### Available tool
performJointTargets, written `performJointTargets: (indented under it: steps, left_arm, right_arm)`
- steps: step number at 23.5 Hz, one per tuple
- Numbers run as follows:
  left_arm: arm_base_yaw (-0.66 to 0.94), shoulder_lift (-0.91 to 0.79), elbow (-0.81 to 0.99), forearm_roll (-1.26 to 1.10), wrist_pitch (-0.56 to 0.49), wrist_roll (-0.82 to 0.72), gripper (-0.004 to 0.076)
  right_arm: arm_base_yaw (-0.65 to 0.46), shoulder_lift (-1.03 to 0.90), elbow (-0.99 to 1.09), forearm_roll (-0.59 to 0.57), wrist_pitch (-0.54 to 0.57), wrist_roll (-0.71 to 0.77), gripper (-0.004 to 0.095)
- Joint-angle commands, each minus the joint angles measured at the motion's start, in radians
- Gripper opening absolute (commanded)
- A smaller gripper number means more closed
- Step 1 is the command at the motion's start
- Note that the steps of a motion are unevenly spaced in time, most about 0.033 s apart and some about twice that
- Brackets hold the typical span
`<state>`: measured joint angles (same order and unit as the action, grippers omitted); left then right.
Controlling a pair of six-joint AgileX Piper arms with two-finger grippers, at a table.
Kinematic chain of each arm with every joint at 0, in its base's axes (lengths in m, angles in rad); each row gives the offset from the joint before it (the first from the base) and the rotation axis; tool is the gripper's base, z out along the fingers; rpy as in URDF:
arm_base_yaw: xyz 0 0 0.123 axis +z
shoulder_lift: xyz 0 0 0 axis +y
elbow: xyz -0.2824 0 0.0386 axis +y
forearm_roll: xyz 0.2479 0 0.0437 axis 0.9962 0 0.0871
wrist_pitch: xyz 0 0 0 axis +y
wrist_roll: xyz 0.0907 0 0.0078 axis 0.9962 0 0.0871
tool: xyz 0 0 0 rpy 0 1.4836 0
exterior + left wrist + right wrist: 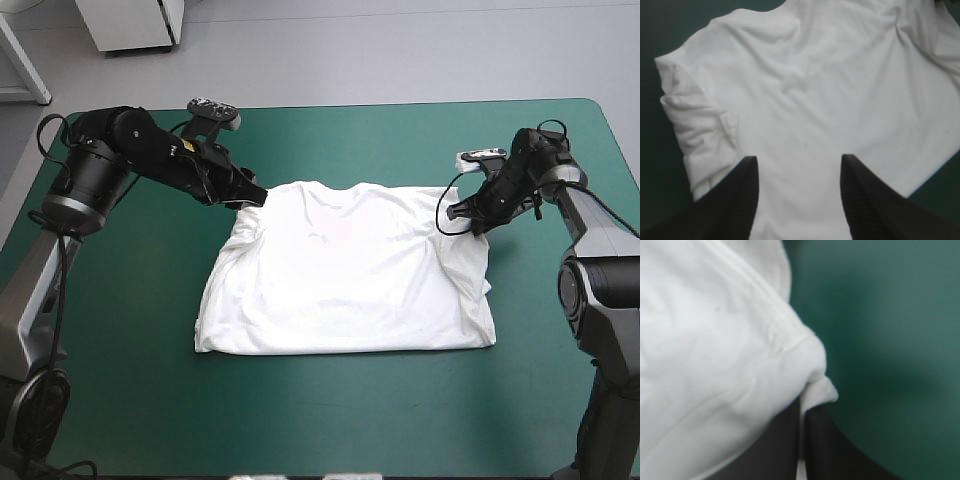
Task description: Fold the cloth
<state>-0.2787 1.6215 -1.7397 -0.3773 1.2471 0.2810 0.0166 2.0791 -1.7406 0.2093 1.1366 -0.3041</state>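
white t-shirt (345,270) flat on teal-green table (300,420), left gripper (799,157) wide apart over one far corner — right gripper (803,412) pinching the other

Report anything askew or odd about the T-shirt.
Nothing is damaged or spilled. The T-shirt lies mostly flat, but beside the open left claw its sleeve is bunched in rumpled folds. The corner pinched in the right claw is puckered, so the outline is uneven.
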Motion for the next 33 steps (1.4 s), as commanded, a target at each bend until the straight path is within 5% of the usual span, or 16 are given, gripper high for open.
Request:
performJointTargets:
  steps: [1, 11, 18, 28, 33]
  left_arm:
    - [-0.003, -0.065, -0.025, 0.016, 0.011, -0.001, 0.0375]
    - [-0.003, -0.073, -0.025, 0.029, 0.020, -0.005, 0.0375]
    - [-0.003, -0.074, -0.025, 0.039, 0.026, -0.003, 0.0375]
    - [-0.003, -0.140, -0.025, 0.141, 0.040, -0.016, 0.0375]
    - [-0.003, -0.204, 0.023, 0.241, 0.040, -0.060, 0.0375]
  right_arm:
    - [0.001, -0.089, -0.041, 0.099, 0.037, -0.037, -0.0011]
    - [0.179, -0.111, -0.042, 0.107, 0.006, -0.067, -0.0011]
    - [0.185, -0.030, -0.045, 0.101, -0.006, -0.093, -0.0009]
    - [0.183, -0.104, -0.116, 0.079, 0.112, -0.102, 0.0392]
    - [0.177, -0.179, -0.109, -0.014, 0.112, -0.026, 0.0433]
